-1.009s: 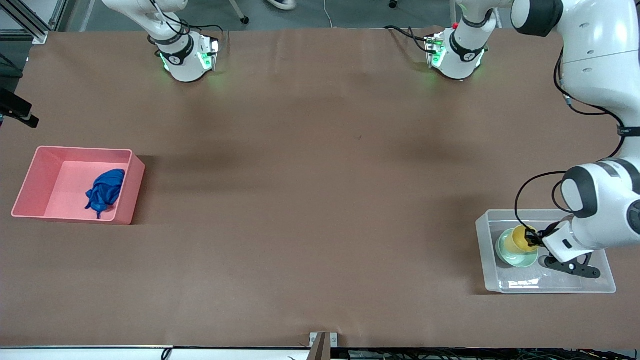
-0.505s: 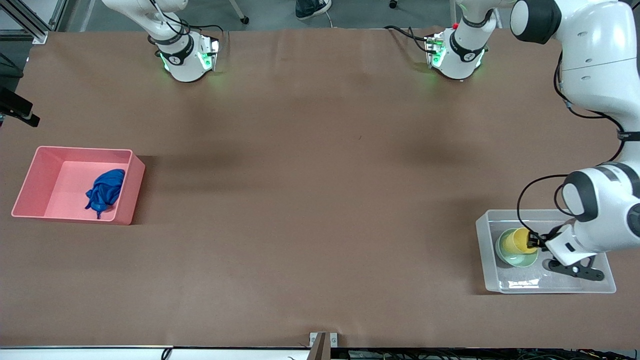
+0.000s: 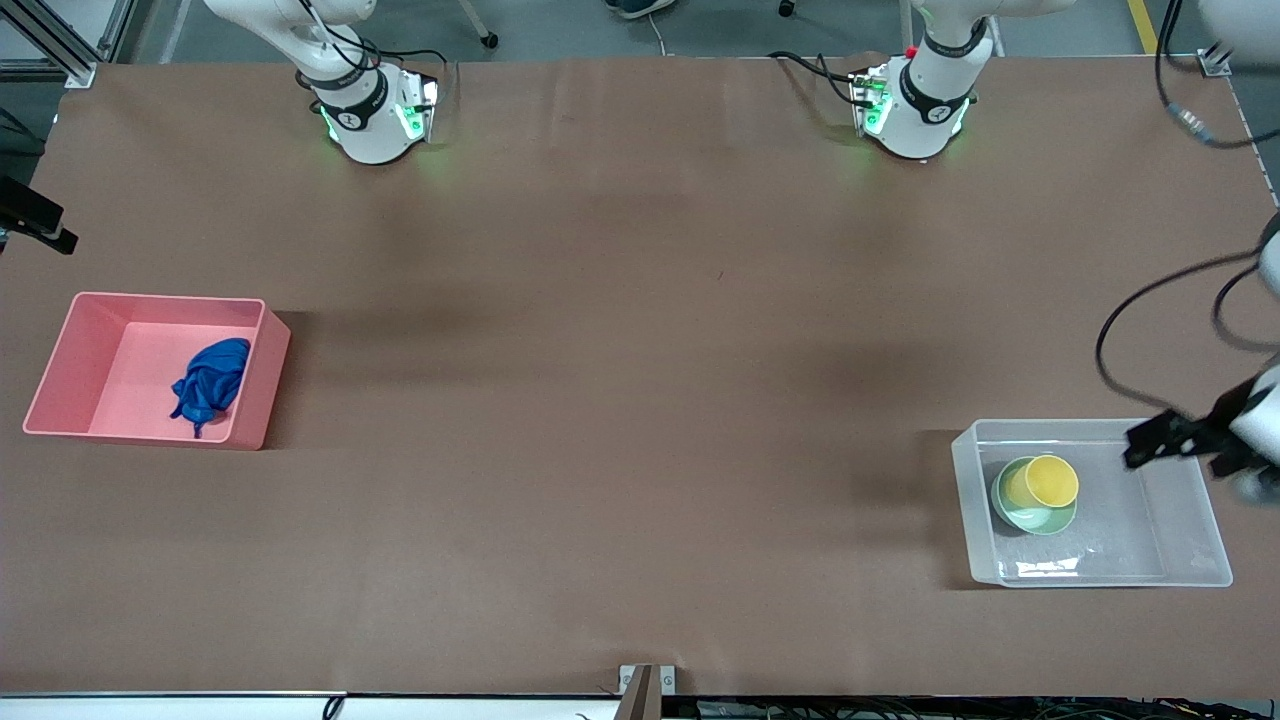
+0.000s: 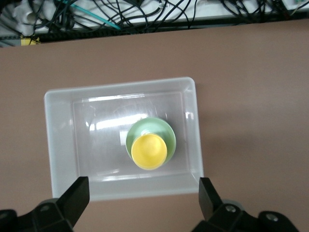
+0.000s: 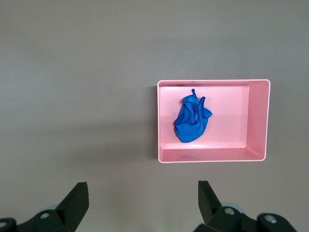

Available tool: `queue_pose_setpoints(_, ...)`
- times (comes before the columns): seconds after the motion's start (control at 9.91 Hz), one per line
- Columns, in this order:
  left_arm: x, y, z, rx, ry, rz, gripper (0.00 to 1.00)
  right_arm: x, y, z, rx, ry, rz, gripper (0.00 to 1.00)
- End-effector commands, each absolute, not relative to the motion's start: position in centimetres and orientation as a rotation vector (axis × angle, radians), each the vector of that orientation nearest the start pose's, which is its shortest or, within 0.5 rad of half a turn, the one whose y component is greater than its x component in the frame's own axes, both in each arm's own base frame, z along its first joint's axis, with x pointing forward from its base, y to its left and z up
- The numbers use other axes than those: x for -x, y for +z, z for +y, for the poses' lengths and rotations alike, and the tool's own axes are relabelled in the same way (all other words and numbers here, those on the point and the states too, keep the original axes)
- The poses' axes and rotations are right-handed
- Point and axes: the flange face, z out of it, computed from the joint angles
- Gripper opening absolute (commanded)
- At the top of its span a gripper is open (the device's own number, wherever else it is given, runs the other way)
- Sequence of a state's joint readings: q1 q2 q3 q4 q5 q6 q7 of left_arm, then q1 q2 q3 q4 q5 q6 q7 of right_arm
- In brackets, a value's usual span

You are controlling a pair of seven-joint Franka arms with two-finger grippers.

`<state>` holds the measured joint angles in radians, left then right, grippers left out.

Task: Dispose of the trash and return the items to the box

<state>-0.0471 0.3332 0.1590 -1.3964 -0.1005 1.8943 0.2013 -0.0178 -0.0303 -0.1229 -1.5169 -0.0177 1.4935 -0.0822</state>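
Note:
The yellow cup stands in the mint-green bowl inside the clear box at the left arm's end of the table. My left gripper is open and empty, up above the box. In the left wrist view the cup, bowl and box lie below the open left gripper. The blue cloth wad lies in the pink bin. My right gripper waits open and empty high over the table beside the pink bin, with the cloth in it.
The two arm bases stand along the table's edge farthest from the front camera. The brown table lies bare between the pink bin and the clear box.
My left gripper has let go of the yellow cup, opened and risen away from the box toward the left arm's end. The cup stays in the bowl. The right arm has not moved.

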Motion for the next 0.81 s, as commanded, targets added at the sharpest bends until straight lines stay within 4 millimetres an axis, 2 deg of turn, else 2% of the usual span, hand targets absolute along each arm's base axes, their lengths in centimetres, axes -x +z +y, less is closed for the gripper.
queue_pose_setpoints(0.0, -63.2, 56.9, 3.5, 3.181, -0.176, 0.039, 1.00, -53.2, 66.2, -8.0, 3.150, -0.022, 0.113, 1.00)
queue_pose_setpoints(0.1, -61.4, 59.3, 2.8, 3.170, -0.147, 0.045, 1.00, -53.2, 66.1, -8.0, 3.148, -0.018, 0.115, 1.00)
queue_pose_setpoints(0.2, -60.4, 60.8, 2.2, 3.165, -0.128, 0.067, 1.00, -53.2, 66.2, -8.0, 3.148, -0.025, 0.115, 1.00)
queue_pose_setpoints(0.4, -58.9, 64.0, 2.3, 3.168, -0.119, 0.060, 1.00, -53.2, 66.2, -8.1, 3.148, -0.025, 0.117, 1.00)
queue_pose_setpoints(0.61, -57.8, 65.1, 2.3, 3.173, -0.073, 0.061, 1.00, -53.2, 66.2, -8.1, 3.148, -0.025, 0.117, 1.00)
queue_pose_setpoints(0.71, -56.4, 66.2, 2.3, 3.175, -0.060, 0.057, 1.00, -53.2, 66.2, -8.4, 3.146, -0.027, 0.127, 1.00)
